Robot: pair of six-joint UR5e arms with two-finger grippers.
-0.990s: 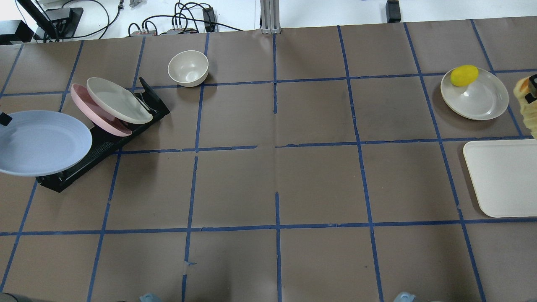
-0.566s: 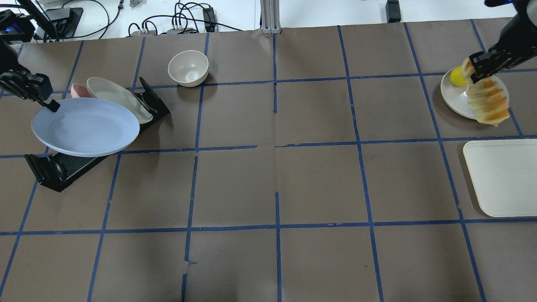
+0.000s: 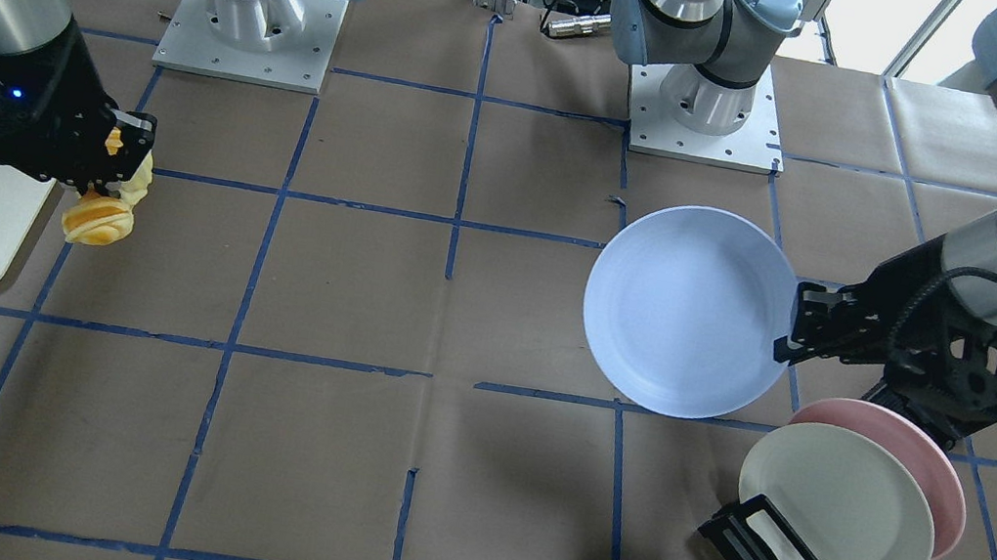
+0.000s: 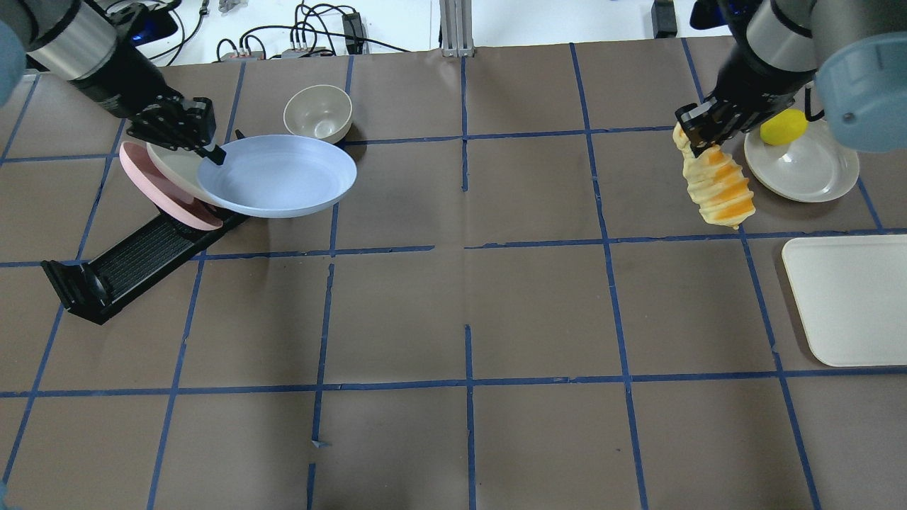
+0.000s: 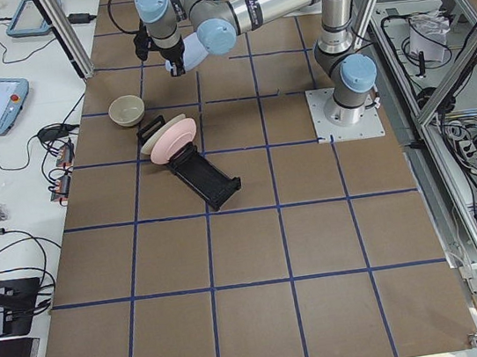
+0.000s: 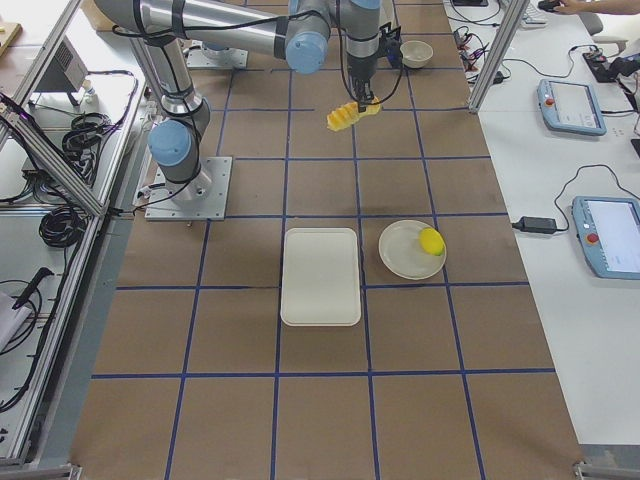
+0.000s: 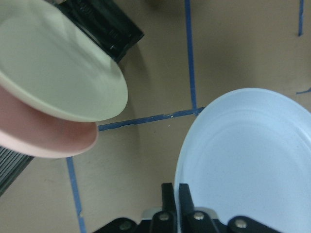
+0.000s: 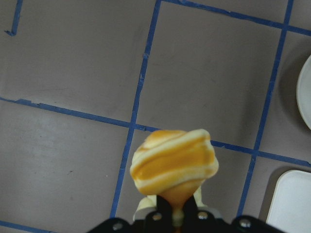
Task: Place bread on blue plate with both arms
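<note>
Two black two-finger grippers each carry something clear of the brown paper-covered table (image 4: 468,297) with its blue tape grid. The left gripper (image 4: 215,154) has its fingers (image 7: 175,194) pressed together on the rim of the round pale blue-lavender plate (image 4: 283,177). The plate is held tilted in the air, on the robot's left side of the table. In the overhead view it lies just in front of the small cream bowl (image 4: 317,112) and overlaps the cream-white plate (image 4: 173,166), which leans with the pink plate (image 4: 152,188) in the black slotted rack (image 4: 120,269). The right gripper (image 4: 698,136) pinches one end of the ridged pale yellow loaf with orange tops (image 4: 719,188), and the rest of the loaf hangs down from the jaws above the table. Loaf and blue-lavender plate are well apart, on opposite sides of the table. Near the loaf sits a shallow cream dish (image 4: 808,170) holding a small yellow lemon-like fruit (image 4: 783,126), and beside the dish lies a cream rectangular tray (image 4: 850,297).
</note>
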